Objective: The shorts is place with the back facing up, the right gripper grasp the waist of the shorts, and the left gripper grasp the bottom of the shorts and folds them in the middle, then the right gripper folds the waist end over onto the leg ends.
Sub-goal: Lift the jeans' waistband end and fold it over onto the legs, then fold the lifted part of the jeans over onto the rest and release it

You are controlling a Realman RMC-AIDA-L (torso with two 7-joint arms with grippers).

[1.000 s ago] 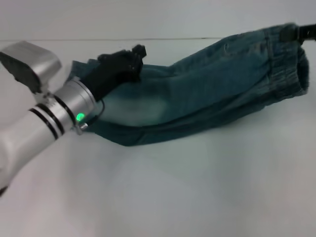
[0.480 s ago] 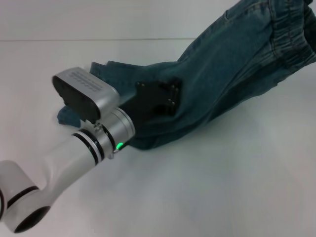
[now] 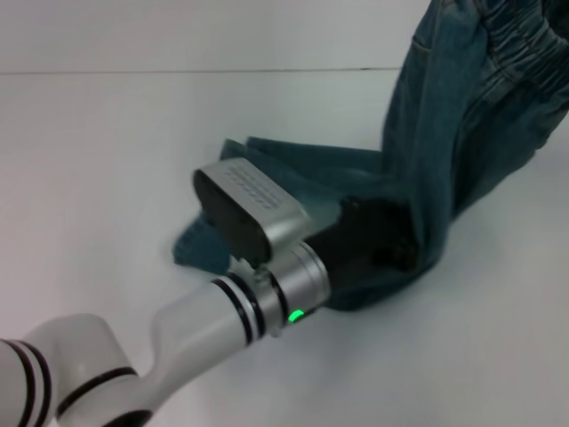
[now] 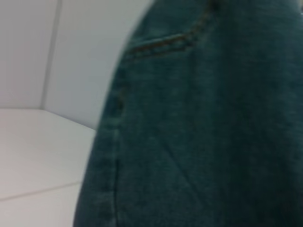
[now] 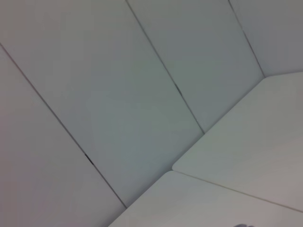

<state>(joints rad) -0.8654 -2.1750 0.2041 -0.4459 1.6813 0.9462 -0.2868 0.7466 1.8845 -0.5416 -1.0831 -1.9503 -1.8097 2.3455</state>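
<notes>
The shorts (image 3: pixel 418 151) hang with the waist lifted out of view at upper right and the leg ends (image 3: pixel 213 240) bunched on the bench (image 3: pixel 107 133). The left gripper (image 3: pixel 378 240) sits against the denim; whether it holds cloth cannot be told, and the right gripper is unseen. If the waist slips free or comes down skewed, the fold would land crooked.

Blue denim shorts (image 4: pixel 208 142) filling the view, stitched pocket seam (image 4: pixel 163 45), white table (image 4: pixel 38 156) beside

no readable text, labels or signs
</notes>
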